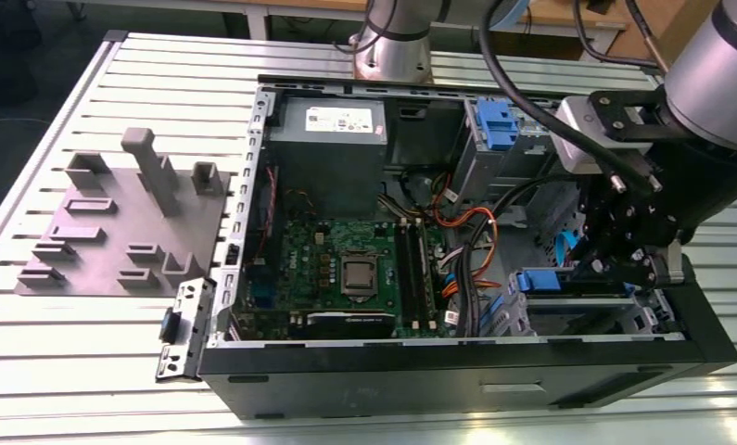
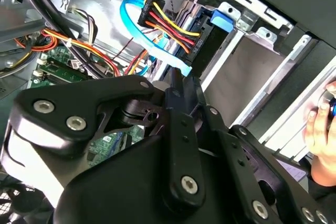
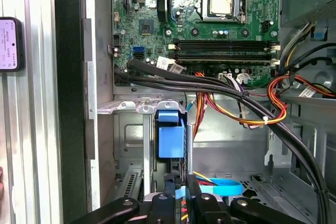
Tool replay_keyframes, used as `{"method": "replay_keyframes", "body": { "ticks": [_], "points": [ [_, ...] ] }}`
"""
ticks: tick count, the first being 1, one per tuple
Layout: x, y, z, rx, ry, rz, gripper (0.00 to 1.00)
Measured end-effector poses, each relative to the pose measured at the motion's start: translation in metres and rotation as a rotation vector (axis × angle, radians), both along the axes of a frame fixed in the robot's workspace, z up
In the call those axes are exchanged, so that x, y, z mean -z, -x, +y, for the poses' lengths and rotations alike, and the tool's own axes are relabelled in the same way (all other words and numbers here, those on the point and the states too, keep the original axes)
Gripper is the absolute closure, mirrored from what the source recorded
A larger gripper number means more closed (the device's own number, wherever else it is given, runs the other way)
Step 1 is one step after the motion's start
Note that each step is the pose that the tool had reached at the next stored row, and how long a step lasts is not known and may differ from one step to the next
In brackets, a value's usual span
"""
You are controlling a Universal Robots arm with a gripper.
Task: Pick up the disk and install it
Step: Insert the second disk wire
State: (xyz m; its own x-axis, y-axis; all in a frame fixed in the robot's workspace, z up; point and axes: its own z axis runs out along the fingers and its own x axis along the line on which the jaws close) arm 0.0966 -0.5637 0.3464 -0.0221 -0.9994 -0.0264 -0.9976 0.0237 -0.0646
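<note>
Table (image 1: pixel 46 371) carries the open case (image 1: pixel 467 380); lower right of exterior view, disk (image 1: pixel 550 281) sits just left of my gripper (image 1: pixel 609 269); whether clenched, cannot tell.

Exterior view above open case (image 1: pixel 467 371), wrist views close inside, sharing motherboard (image 3: pixel 157 24)

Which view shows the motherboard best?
The first wrist view: the motherboard faces the camera, socket and memory slots plain. The exterior view has it nearly whole but slanted inside the case; the second wrist view catches green patches behind cables.
</note>
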Motion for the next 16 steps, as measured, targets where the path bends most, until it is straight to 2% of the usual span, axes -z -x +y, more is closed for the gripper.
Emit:
{"method": "replay_keyframes", "body": {
  "ticks": [4,6,16],
  "points": [
    [-0.0004,0.0,0.0,0.0,-0.0001,0.0,0.78],
    [-0.0005,0.0,0.0,0.0,0.0,0.0,0.89],
    [-0.0006,0.0,0.0,0.0,0.0,0.0,0.89]
  ]
}}
